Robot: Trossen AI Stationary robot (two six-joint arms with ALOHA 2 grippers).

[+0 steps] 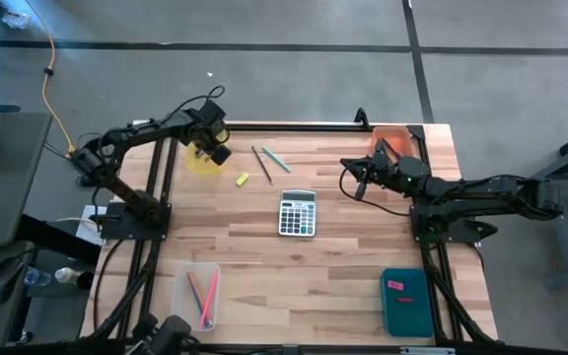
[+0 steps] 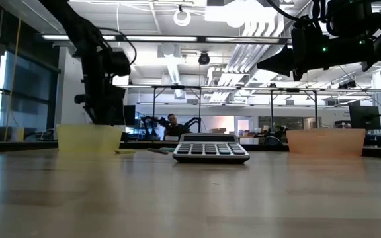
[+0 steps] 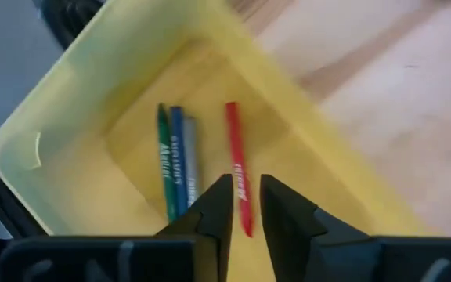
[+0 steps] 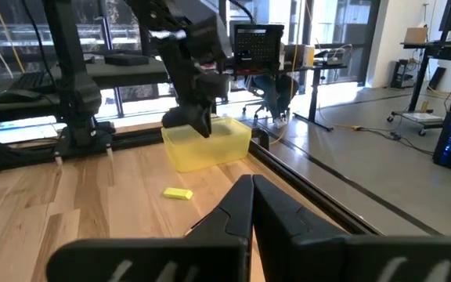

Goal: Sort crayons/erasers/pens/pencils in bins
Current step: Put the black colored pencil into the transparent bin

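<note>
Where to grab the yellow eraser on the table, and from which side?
Take the yellow eraser from straight above, fingers across its short width. It is a small flat block lying alone on bare wood between the yellow bin and the two sticks, so a top-down pinch looks clear. The left gripper, over the bin, is nearest.

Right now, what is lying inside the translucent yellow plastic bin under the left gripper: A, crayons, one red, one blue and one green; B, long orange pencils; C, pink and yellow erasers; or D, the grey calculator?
A: the left wrist view looks down past the left gripper into the translucent yellow plastic bin, where a red crayon, a blue crayon and a green crayon lie on its floor.
</note>
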